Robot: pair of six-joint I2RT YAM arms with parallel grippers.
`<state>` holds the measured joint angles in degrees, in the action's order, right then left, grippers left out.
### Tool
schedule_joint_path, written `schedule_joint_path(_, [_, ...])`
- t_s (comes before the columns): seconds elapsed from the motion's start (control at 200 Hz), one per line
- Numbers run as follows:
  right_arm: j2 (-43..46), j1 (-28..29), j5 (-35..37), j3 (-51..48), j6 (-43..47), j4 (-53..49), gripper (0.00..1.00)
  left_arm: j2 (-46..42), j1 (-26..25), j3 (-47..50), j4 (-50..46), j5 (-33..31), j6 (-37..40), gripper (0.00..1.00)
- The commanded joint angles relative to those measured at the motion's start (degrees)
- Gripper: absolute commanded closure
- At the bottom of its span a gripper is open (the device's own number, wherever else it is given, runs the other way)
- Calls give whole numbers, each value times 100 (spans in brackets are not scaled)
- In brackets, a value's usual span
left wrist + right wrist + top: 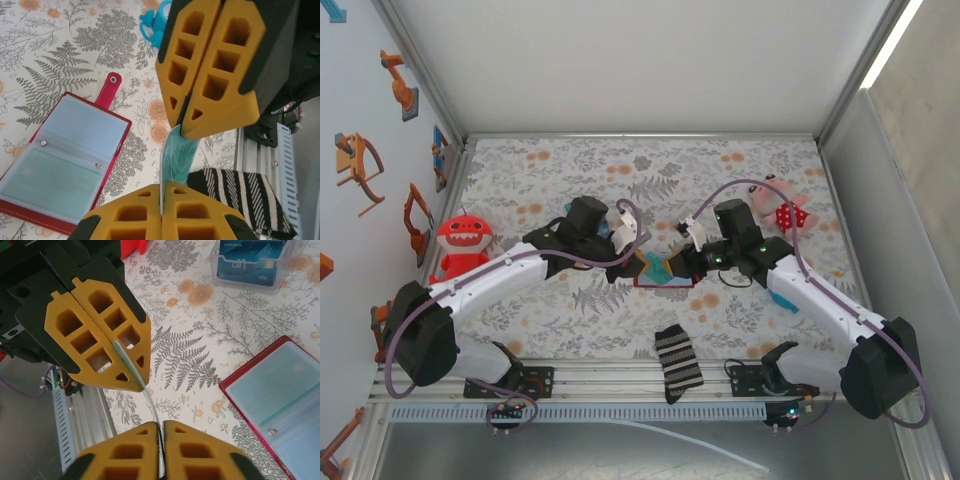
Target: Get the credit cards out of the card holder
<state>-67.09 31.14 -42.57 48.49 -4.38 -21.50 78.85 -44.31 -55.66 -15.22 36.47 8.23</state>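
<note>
One teal credit card (177, 155): we log it clamped at opposite ends by the left hand (161, 192) and the right hand (160, 432), raised above the worktop (570, 170). One red card holder (75, 145): lying open, mid-worktop, beneath them.

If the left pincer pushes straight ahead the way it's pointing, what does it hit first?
The right pincer, facing the left pincer tip to tip; the teal card it holds spans the short gap between them.
</note>
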Motion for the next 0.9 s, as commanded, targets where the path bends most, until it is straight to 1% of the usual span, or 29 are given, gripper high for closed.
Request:
schedule_joint_path(0.0, [417, 37, 252, -63, -128, 242, 74, -383, 24, 191, 391, -352, -285, 100])
schedule_joint_path(0.01, [473, 41, 298, -98, -155, 281, 71, -394, 29, 216, 433, -393, -324, 100])
schedule_joint_path(0.025, [514, 42, 325, -113, -176, 314, 70, -449, 28, 268, 493, -444, -371, 100])
schedule_joint_path(0.03, [553, 40, 351, -129, -201, 333, 67, -462, 33, 276, 507, -468, -386, 100])
schedule_joint_path(0.075, [707, 34, 489, -208, -325, 466, 60, -622, 42, 411, 667, -615, -536, 100])
schedule_joint_path(0.15, [947, 34, 534, -336, -566, 717, 56, -918, 61, 650, 955, -825, -813, 100])
schedule_joint_path(0.215, [1125, 32, 501, -486, -825, 1020, 54, -1212, 68, 907, 1301, -931, -1129, 100])
schedule_joint_path(0.321, [1337, 33, 428, -828, -1329, 1723, 54, -1765, 85, 1437, 2206, -996, -1782, 100])
schedule_joint_path(0.386, [1390, 33, 401, -1030, -1612, 2157, 53, -2067, 87, 1705, 2710, -1146, -2187, 100])
schedule_joint_path(0.496, [1343, 33, 285, -1272, -2080, 2878, 50, -2420, 89, 1946, 3179, -1399, -2679, 100])
schedule_joint_path(0.741, [767, 42, -446, -1346, -2930, 4639, 48, -2578, 87, 2128, 3850, -1223, -3284, 100])
schedule_joint_path(0.816, [618, 50, -655, -1265, -3051, 4923, 48, -2537, 88, 2159, 4076, -1141, -3450, 100])
schedule_joint_path(0.896, [508, 59, -825, -1089, -3065, 4953, 49, -2478, 90, 2158, 4253, -1033, -3567, 100])
